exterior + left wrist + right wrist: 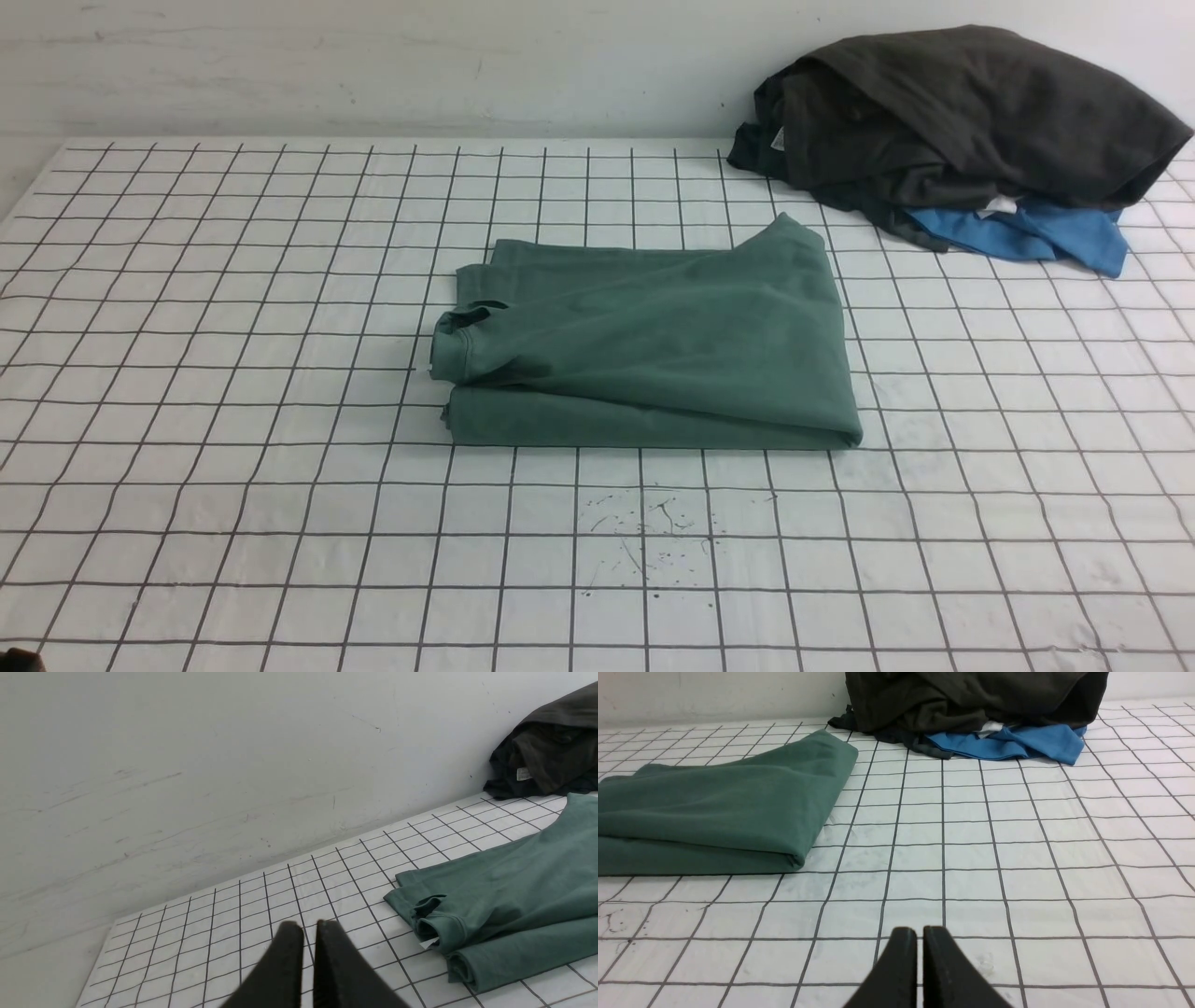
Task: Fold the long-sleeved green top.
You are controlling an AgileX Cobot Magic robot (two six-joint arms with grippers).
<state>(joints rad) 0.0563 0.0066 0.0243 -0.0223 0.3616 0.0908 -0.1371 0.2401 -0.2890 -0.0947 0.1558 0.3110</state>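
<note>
Left claw [309, 926]: the two dark tapered fingers are pressed nearly together with only a thin slit between them, holding nothing. It hangs above bare table [233, 485] on the left side. It is out of the front view.

Green long-sleeved top [653, 345]: folded into a rough rectangle near the table's centre, lying flat, well apart from both claws. In the left wrist view its left end, with a rolled ribbed cuff [437, 926] and stacked fold edges, lies to the right of the left claw with open grid between. Fabric is matte, soft knit, muted green; folds are rounded, the far right corner peaks up slightly.

Right claw [920, 931]: fingers likewise closed to a narrow slit, empty. It sits low over the near right part of the table; the top's right folded edge lies to its left and farther away.

Table cover: white sheet with a dark square grid, lightly wrinkled, some small dark specks near the front centre.

Far right corner: crumpled dark grey garment [971, 112] heaped against the wall, over a blue garment [1036, 233].
</note>
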